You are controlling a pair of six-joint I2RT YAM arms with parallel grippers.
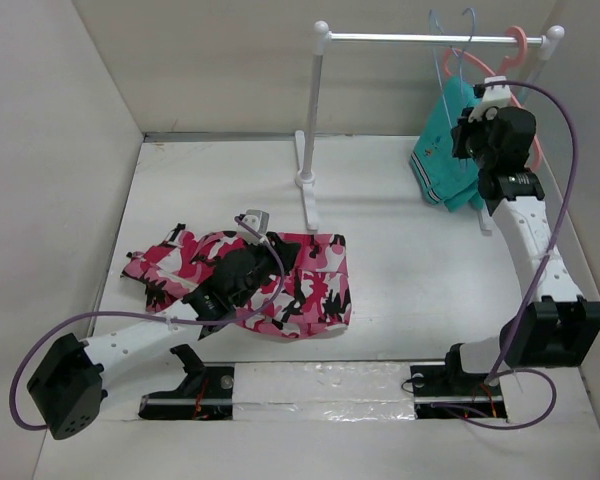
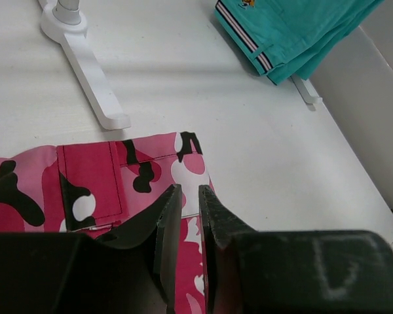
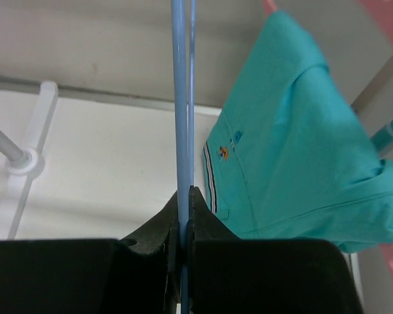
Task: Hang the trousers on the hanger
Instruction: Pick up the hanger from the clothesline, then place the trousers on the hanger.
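Observation:
The trousers (image 1: 315, 285) lie flat on the table at the front left, in pink, red, white and black camouflage. My left gripper (image 1: 283, 255) hovers over them near their right edge. In the left wrist view the trousers (image 2: 92, 186) sit under the left gripper (image 2: 188, 193), whose jaws stand almost together with a thin slit and nothing in it. The light-blue wire hanger (image 1: 443, 70) hangs from the rail at the back right. My right gripper (image 1: 466, 128) is raised to it. In the right wrist view the right gripper (image 3: 185, 195) is shut on the hanger (image 3: 182, 98), its wire pinched between the pads.
A white clothes rack (image 1: 430, 38) stands at the back, its foot (image 2: 85, 72) just beyond the trousers. A teal garment (image 1: 440, 160) hangs beside the blue hanger on a salmon-pink hanger (image 1: 517, 42). White walls close in the table on three sides.

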